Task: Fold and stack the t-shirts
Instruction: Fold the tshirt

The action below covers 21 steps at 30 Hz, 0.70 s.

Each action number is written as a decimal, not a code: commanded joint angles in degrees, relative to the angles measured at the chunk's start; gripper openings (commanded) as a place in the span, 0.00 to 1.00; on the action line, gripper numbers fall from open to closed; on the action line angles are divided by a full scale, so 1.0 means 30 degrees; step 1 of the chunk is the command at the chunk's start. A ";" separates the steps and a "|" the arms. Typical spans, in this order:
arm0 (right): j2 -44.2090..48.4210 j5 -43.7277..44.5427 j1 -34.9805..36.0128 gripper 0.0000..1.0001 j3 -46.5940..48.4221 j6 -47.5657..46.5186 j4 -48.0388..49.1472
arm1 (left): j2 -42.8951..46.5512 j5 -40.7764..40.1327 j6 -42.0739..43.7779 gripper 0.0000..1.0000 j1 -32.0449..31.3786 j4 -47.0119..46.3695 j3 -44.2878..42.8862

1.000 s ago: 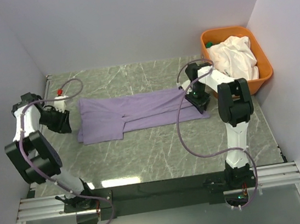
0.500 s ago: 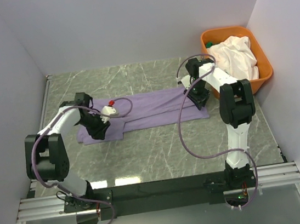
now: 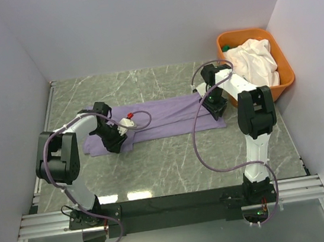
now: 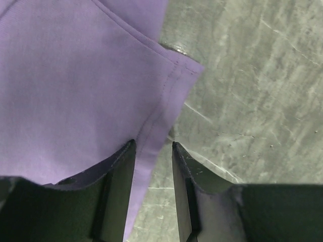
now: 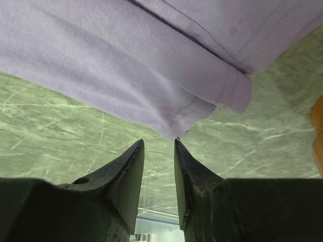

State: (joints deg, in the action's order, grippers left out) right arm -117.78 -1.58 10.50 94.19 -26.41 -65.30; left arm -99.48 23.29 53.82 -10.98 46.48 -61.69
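Note:
The lavender t-shirt (image 3: 161, 118) lies flat on the marble table, folded into a long strip. My left gripper (image 3: 117, 142) is low over the shirt's near-left corner. In the left wrist view its jaws (image 4: 153, 147) stand open astride the hemmed edge of the cloth (image 4: 75, 91), with bare table showing beside the hem. My right gripper (image 3: 215, 107) is at the strip's right end. Its jaws (image 5: 159, 142) are open and empty, their tips just short of a folded corner of the shirt (image 5: 151, 60). The white t-shirt (image 3: 254, 61) is bunched in the tub.
An orange plastic tub (image 3: 287, 83) stands at the back right corner, close to the right arm. White walls close in the table on the left, back and right. Purple cables loop from both arms over the table (image 3: 173, 161).
My left arm has swung in from the table's left edge onto the shirt's near-left corner. The right gripper has shifted slightly at the shirt's right end.

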 commanded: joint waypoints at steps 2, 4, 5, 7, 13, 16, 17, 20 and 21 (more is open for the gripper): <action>0.0968 0.0206 0.0073 0.37 -0.0021 0.0191 -0.0119 | -0.0852 -0.0585 0.0046 0.43 -0.0089 -0.0931 0.0611; 0.0939 0.0264 0.0044 0.38 0.0038 0.0192 -0.0177 | -0.1057 -0.0672 0.0135 0.44 -0.0089 -0.0961 0.0700; 0.0938 0.0294 0.0044 0.37 0.0067 0.0162 -0.0177 | -0.1087 -0.0702 0.0309 0.43 -0.0118 -0.0933 0.0816; 0.0909 0.0382 0.0073 0.37 0.0097 0.0133 -0.0119 | -0.1146 -0.0935 0.0253 0.40 -0.0089 -0.1107 0.0905; 0.0880 0.0499 0.0015 0.36 0.0009 0.0045 -0.0031 | -0.1001 -0.1317 0.0281 0.10 -0.0089 -0.1050 0.1111; 0.0880 0.0499 0.0015 0.36 -0.0137 -0.0013 0.0173 | -0.0708 -0.1318 0.0253 0.05 -0.0089 -0.0932 0.1227; 0.0909 0.0499 0.0015 0.36 -0.0225 0.0015 0.0174 | -0.0649 -0.1347 0.0252 0.05 -0.0089 -0.0961 0.1373; 0.0996 0.0499 -0.0014 0.35 -0.0401 -0.0072 0.0350 | -0.0385 -0.1055 0.0107 0.01 -0.0002 -0.0758 0.1317; 0.0968 0.0789 -0.0014 0.35 -0.0430 -0.0130 0.0379 | -0.0239 -0.0648 0.0135 0.01 0.0086 -0.0351 0.0997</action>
State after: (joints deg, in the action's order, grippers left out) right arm -117.78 -0.69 10.50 93.65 -26.48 -64.73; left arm -99.24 21.61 53.84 -10.96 42.89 -60.34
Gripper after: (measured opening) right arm 0.350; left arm 0.013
